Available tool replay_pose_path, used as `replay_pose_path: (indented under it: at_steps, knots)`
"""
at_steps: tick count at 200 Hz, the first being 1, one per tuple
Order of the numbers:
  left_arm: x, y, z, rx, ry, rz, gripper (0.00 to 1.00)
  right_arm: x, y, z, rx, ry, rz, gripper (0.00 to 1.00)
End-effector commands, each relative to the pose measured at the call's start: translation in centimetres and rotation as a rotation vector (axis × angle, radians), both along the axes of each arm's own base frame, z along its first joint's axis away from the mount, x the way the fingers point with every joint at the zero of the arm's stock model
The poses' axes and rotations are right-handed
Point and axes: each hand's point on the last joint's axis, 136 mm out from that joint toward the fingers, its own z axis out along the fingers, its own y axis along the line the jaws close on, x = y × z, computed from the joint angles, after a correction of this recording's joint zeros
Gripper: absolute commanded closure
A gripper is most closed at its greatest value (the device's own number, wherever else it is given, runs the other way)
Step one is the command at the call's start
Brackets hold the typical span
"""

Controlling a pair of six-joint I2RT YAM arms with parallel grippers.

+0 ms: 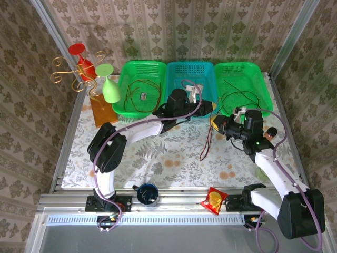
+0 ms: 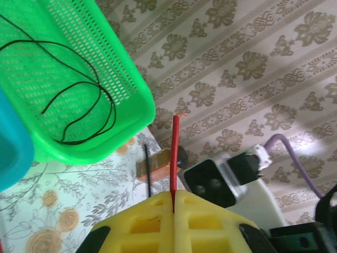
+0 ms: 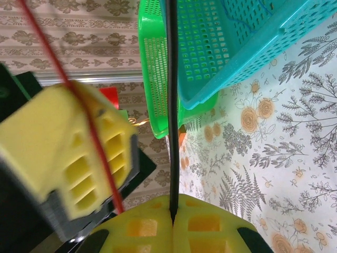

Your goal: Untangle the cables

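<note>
Pinching the red cable (image 2: pixel 175 158), the left gripper (image 2: pixel 174 203) is closed tight. The right gripper (image 3: pixel 172 216) is likewise clamped on the black cable (image 3: pixel 172 105). Both cables dangle over the worktop (image 1: pixel 158 158) near the teal basket (image 1: pixel 192 74).

Black cable (image 3: pixel 172 105) between tight-pressed right gripper (image 3: pixel 172 215) fingers, red cable (image 3: pixel 83 118) alongside

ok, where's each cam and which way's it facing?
Top: above and behind left arm and right arm, looking down on the table; both show.
Left wrist: on left arm, faces right green basket; left pincer shut on red cable.
Right wrist: on right arm, faces teal basket; right pincer shut on black cable.
Shared: red cable, in both wrist views.
</note>
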Motion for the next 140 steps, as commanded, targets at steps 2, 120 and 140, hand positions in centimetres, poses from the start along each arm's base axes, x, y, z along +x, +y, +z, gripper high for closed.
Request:
replay_pose_path:
  at_steps: [2,120,140]
  knots:
    - [0.0,1.1,2.4,-0.050,-0.048,0.012,0.99,-0.3,0.0,0.7,-0.018,-0.021,0.006,1.00]
    - [-1.8,0.8,1.5,-0.033,-0.021,-0.030,0.59,-0.3,0.0,1.4,-0.044,-0.034,0.017,1.00]
    - [-1.1,2.1,1.7,-0.014,-0.047,-0.011,0.53,-0.5,0.0,1.2,-0.053,-0.034,0.019,1.00]
